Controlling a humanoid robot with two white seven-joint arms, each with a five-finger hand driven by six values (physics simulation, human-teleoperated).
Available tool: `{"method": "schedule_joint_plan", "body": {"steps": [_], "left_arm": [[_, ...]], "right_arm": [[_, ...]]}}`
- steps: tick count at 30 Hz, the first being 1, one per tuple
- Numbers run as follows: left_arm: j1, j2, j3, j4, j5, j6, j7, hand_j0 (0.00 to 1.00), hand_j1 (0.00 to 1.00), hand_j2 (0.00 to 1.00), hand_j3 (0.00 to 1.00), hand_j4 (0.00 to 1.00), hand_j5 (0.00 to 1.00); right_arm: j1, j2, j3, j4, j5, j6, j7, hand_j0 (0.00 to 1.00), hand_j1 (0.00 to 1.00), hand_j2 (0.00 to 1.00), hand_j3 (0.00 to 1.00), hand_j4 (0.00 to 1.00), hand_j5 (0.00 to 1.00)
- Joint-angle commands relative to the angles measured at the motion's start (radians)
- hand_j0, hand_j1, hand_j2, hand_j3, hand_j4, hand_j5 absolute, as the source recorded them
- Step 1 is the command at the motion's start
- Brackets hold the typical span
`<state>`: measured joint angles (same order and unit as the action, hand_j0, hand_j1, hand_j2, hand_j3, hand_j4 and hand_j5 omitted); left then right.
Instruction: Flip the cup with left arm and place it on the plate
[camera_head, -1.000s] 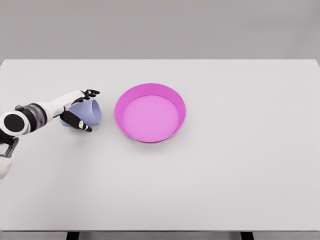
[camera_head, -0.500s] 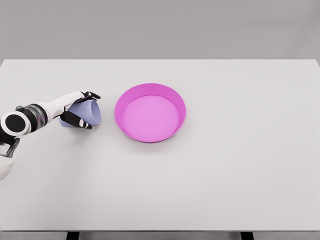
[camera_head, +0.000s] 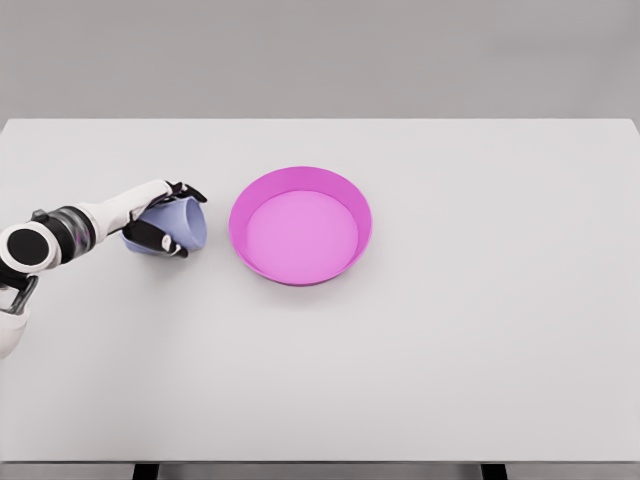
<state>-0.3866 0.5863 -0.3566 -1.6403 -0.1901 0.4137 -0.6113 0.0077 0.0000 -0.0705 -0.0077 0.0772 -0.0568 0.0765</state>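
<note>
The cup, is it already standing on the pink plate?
No, the cup is left of the plate, on the table, held by the left hand.

- The round pink shallow plate (camera_head: 300, 226) sits on the wide white table (camera_head: 450, 340), left of the table's middle.
- The pale blue plastic cup (camera_head: 181, 224) lies tipped on the table just left of the plate, apart from it.
- The white left hand (camera_head: 158, 220) wraps around the cup, its arm reaching in from the left edge.

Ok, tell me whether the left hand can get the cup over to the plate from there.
Probably yes: the left hand is closed on the cup, and only bare table lies between it and the plate.
</note>
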Motion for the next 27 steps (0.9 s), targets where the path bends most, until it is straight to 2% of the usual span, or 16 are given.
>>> {"method": "schedule_joint_plan", "body": {"steps": [1, 6, 10, 16, 22, 23, 27], "left_arm": [[0.000, 0.000, 0.007, -0.001, 0.015, -0.019, 0.000, 0.73, 0.73, 0.73, 0.73, 0.73, 0.73], [-0.003, -0.005, 0.015, -0.003, 0.044, -0.046, 0.000, 0.73, 0.73, 0.73, 0.73, 0.73, 0.73], [-0.002, -0.006, 0.070, -0.003, 0.095, -0.070, 0.000, 0.73, 0.73, 0.73, 0.73, 0.73, 0.73], [0.000, -0.010, 0.097, 0.002, 0.153, -0.070, 0.000, 0.73, 0.73, 0.73, 0.73, 0.73, 0.73], [-0.003, -0.092, 0.107, 0.004, 0.185, -0.075, 0.000, 0.73, 0.73, 0.73, 0.73, 0.73, 0.73], [-0.002, -0.109, 0.128, 0.004, 0.205, -0.075, 0.000, 0.73, 0.73, 0.73, 0.73, 0.73, 0.73], [-0.002, -0.135, 0.136, 0.004, 0.244, -0.093, 0.000, 0.73, 0.73, 0.73, 0.73, 0.73, 0.73]], "right_arm": [[0.000, 0.000, 0.000, 0.000, 0.000, 0.000, 0.000, 1.00, 1.00, 1.00, 1.00, 1.00, 1.00], [0.000, 0.000, 0.000, 0.000, 0.000, 0.000, 0.000, 1.00, 1.00, 1.00, 1.00, 1.00, 1.00], [0.000, 0.000, 0.000, 0.000, 0.000, 0.000, 0.000, 1.00, 1.00, 1.00, 1.00, 1.00, 1.00], [0.000, 0.000, 0.000, 0.000, 0.000, 0.000, 0.000, 1.00, 1.00, 1.00, 1.00, 1.00, 1.00], [0.000, 0.000, 0.000, 0.000, 0.000, -0.002, 0.000, 1.00, 1.00, 1.00, 1.00, 1.00, 1.00], [0.000, 0.000, 0.000, 0.000, 0.000, 0.000, 0.000, 1.00, 1.00, 1.00, 1.00, 1.00, 1.00], [0.000, 0.000, 0.000, 0.000, 0.000, 0.000, 0.000, 1.00, 1.00, 1.00, 1.00, 1.00, 1.00]]}}
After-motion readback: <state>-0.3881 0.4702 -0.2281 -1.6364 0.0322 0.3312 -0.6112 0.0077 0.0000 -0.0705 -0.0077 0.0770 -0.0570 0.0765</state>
